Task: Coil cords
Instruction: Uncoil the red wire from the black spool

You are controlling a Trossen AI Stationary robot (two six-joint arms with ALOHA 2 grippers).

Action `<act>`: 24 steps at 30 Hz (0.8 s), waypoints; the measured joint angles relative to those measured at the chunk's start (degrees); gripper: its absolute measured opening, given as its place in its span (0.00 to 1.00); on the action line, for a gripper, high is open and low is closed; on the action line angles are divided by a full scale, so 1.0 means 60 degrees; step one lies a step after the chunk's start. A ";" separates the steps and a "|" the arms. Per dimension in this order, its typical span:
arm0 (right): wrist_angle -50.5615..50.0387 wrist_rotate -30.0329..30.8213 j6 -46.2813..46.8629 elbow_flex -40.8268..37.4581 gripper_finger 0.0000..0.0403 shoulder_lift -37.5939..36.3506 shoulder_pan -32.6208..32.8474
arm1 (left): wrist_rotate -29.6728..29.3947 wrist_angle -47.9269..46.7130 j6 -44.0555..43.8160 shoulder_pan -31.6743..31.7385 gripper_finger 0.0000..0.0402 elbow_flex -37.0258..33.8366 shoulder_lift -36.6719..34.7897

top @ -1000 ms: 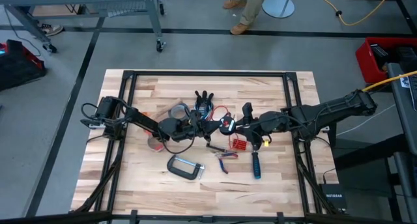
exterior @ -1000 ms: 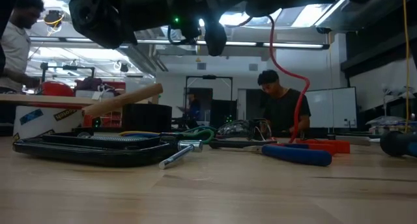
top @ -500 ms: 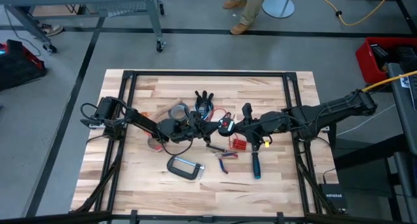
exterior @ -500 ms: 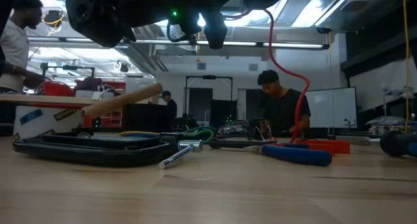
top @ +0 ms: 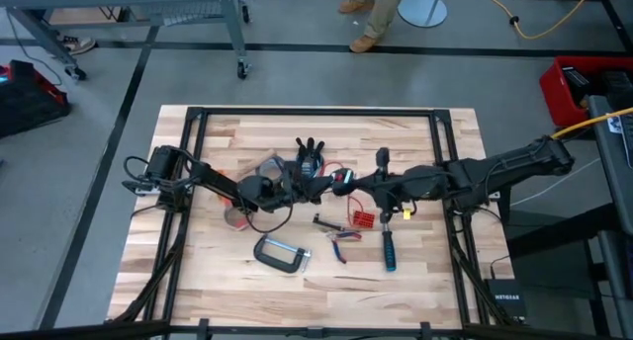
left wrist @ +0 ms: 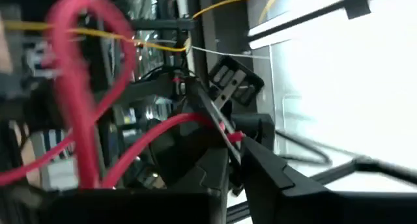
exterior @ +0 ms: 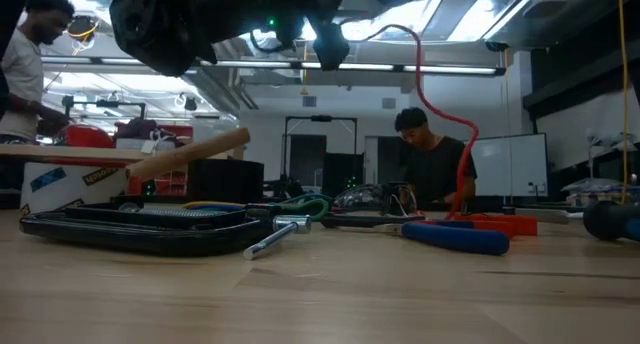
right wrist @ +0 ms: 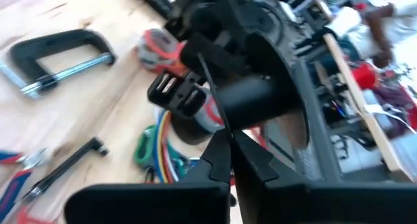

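A red cord [exterior: 462,134] hangs from above the table's middle, arcs over and drops to the tabletop. My left gripper [top: 315,185] and my right gripper [top: 336,180] meet tip to tip there, above the table, the left shut on this cord, the right on a thin black strip. In the left wrist view the cord forms a loop [left wrist: 85,68]. A short straight strip [right wrist: 212,94] runs between the two grippers. Other cords, green, blue and red [right wrist: 156,149], lie bundled on the table below them. My left gripper [left wrist: 236,152] pinches the red cord [left wrist: 229,134] between its two fingertips, well above the table. The cord's loop hangs beside the fingers. My right gripper [right wrist: 229,142] has its two fingertips closed on the thin black strip that comes straight from the left gripper. That strip looks taut and is lifted clear.
A black C-clamp [top: 280,253], a blue-handled screwdriver [top: 389,249], pliers [top: 341,243], a hex key [top: 326,221] and a small red part [top: 363,219] lie near the table's front. Tape rolls [top: 269,169] sit under the left arm. People stand in the room beyond.
My right gripper has moved a little toward the table's far edge. The red cord's top, which ran straight up before, now bows over in an arc; its lower end stays on the table.
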 joint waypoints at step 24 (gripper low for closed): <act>-0.0925 0.3584 0.1893 0.1947 0.00 -0.1430 -0.0019 | 0.1220 0.0102 0.9779 0.0757 0.32 0.0117 -0.0131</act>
